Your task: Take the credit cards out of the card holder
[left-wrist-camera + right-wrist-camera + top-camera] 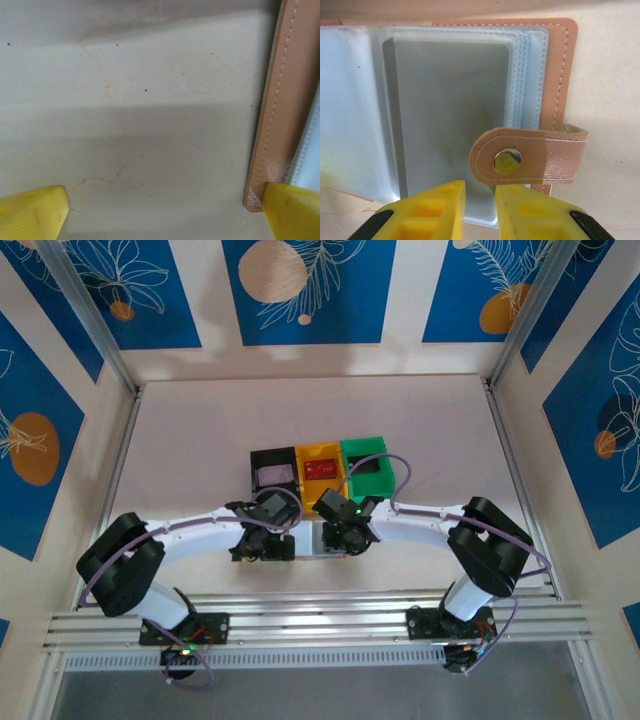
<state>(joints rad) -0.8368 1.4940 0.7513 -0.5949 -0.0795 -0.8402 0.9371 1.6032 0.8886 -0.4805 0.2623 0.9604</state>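
Note:
The card holder (555, 80), tan leather with clear pale pockets, lies open and flat on the table. A grey credit card (450, 110) shows through its front pocket, and the snap tab (530, 157) is folded over the pocket's lower right. My right gripper (480, 205) hovers at the pocket's near edge, fingers a narrow gap apart with nothing pinched. Wide open, my left gripper (165, 210) stands at the holder's left edge (280, 100), its right finger (295, 212) on the holder's corner. From above, both grippers flank the holder (318, 538). A dark red card (320, 469) lies in the yellow bin (303, 490).
A black bin (272, 472), the yellow bin and a green bin (366, 470) stand in a row just beyond the holder. Bare table (125, 100) lies left of the holder. Aluminium rails (320, 615) run along the near edge.

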